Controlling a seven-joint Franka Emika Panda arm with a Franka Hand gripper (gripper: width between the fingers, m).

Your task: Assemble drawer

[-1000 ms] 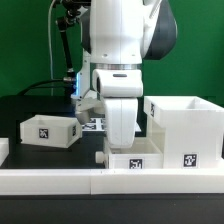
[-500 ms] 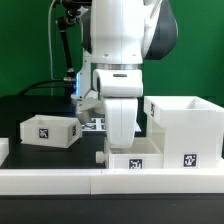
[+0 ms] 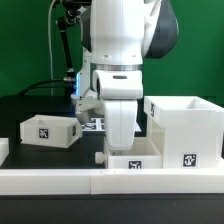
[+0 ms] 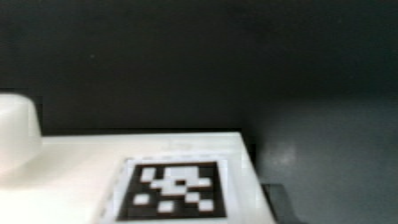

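The arm (image 3: 118, 40) stood over the drawer's loose parts. The tall shell (image 3: 186, 122) sat upright, with one tray (image 3: 136, 160) just beside the shell and the other tray (image 3: 50, 130) well apart from it. The gripper (image 3: 121, 143) hung low at the nearer tray. I judged that gripping this tray was the step in hand, and that sliding it squarely into the shell came next. Neither view showed how far the jaws stood open. Both views showed a tag (image 4: 175, 188) close below.
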